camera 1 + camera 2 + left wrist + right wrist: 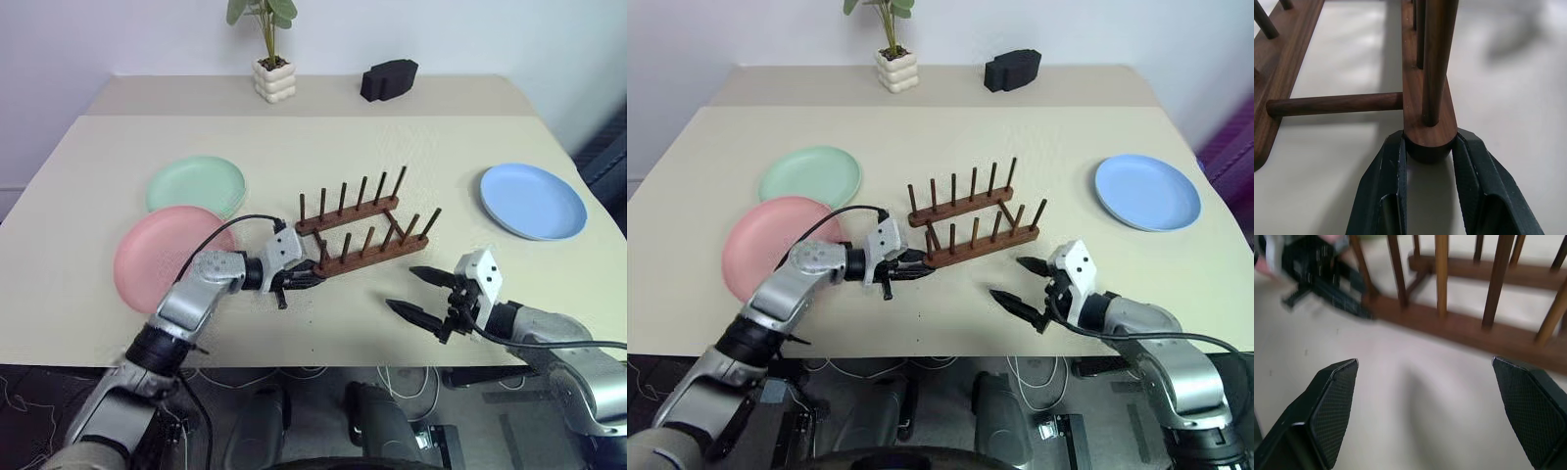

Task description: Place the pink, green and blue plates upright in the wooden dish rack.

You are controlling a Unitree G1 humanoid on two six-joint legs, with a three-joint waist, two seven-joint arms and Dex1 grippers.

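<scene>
The wooden dish rack [362, 232] stands mid-table, empty, its nearer bar's left end pinched between the fingers [1388, 186] of the left gripper [306, 277], which is clamped narrowly on it. The pink plate [157, 257] lies flat behind that gripper, under its arm, with the green plate [196, 185] just beyond, overlapping its edge. The right gripper [419, 292] hangs near the rack's front right, apart from it, jaws spread wide and empty. The blue plate [532, 201] lies flat well beyond this gripper, to its right.
</scene>
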